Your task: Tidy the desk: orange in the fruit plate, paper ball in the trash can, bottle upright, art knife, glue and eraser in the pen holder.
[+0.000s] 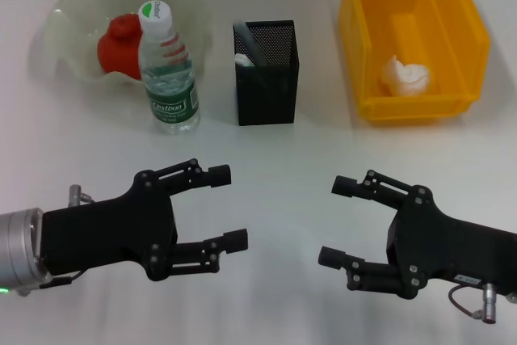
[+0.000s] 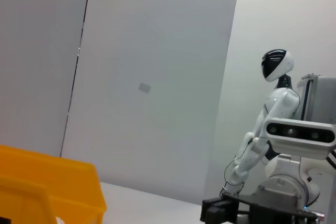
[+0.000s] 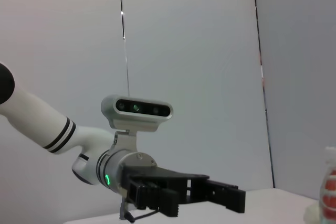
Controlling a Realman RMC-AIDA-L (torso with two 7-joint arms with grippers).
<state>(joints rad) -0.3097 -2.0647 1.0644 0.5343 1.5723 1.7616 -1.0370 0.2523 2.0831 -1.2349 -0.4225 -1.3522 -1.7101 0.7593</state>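
- Head view: my left gripper [image 1: 230,206] hovers low over the white desk [image 1: 283,167], fingers spread apart, holding nothing. My right gripper [image 1: 339,222] mirrors it on the other side, fingers also apart and bare.
- Red-orange lumpy orange [image 1: 119,46] already sits in the pale-green translucent scalloped fruit plate [image 1: 73,18], far left.
- Clear plastic water bottle [image 1: 167,70] with green label and white cap stands upright, just in front of the plate, long axis vertical.
- Black square mesh pen holder [image 1: 266,78] is centre back, with a grey stick and something white poking out; I can't tell which items are inside.
- Crumpled white paper ball [image 1: 406,76] lies inside the bright yellow rectangular trash can [image 1: 468,38], far right.
- Everything lies well apart from both grippers, toward the far edge. Left arm is nearer the bottle, right nearer the bin. I judge the task done; nothing loose remains between the grippers.
- Left wrist view: yellow bin corner [image 2: 63,182], my right gripper [image 2: 218,211] farther off.
- Right wrist view: my left gripper [image 3: 226,198] with fingers apart, bottle at the edge [image 3: 329,192].
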